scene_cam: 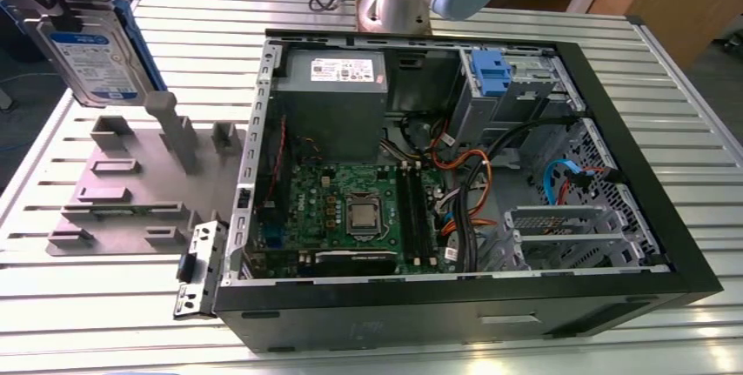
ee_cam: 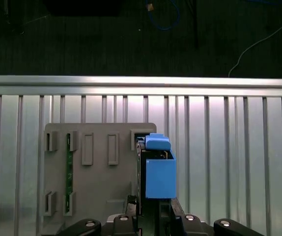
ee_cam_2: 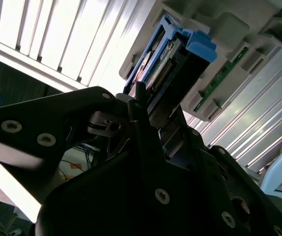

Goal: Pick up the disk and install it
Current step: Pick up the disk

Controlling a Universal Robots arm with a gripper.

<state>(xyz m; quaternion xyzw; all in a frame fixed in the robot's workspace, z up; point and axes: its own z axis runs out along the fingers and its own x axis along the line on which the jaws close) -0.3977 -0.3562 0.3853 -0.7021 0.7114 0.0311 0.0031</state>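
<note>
At the exterior view's upper left you find the disk (scene_cam: pixel 90 51) held up off the slatted table (scene_cam: pixel 348 353). Its long axis runs close to upright, leaning a little, and its labelled face is turned toward that camera. Its blue carrier bracket frames the edges. The gripper (scene_cam: pixel 64 16) grasps it by the upper end, so the drive hangs down and away from the fingers. In the second wrist view you can see the fingers (ee_cam_2: pixel 140 98) clenched on the near end of the drive, one on each flat side, with the blue tab end pointing away from them. In the first wrist view the drive shows edge-on and runs straight out from between the fingers. Its far end lies over a slot of the grey fixture plate (ee_cam: pixel 97 196). You cannot tell from the wrist views whether it touches that slot, though the exterior view shows its lower end apart from the plate. Count one disk, one gripper with two fingers, one fixture plate, and one green memory stick (ee_cam: pixel 69 172) standing in that plate. Further toward the exterior view's right lies one open computer case (scene_cam: pixel 465 314), and one other blue tab (scene_cam: pixel 492 72) sits in its drive bay.
</note>
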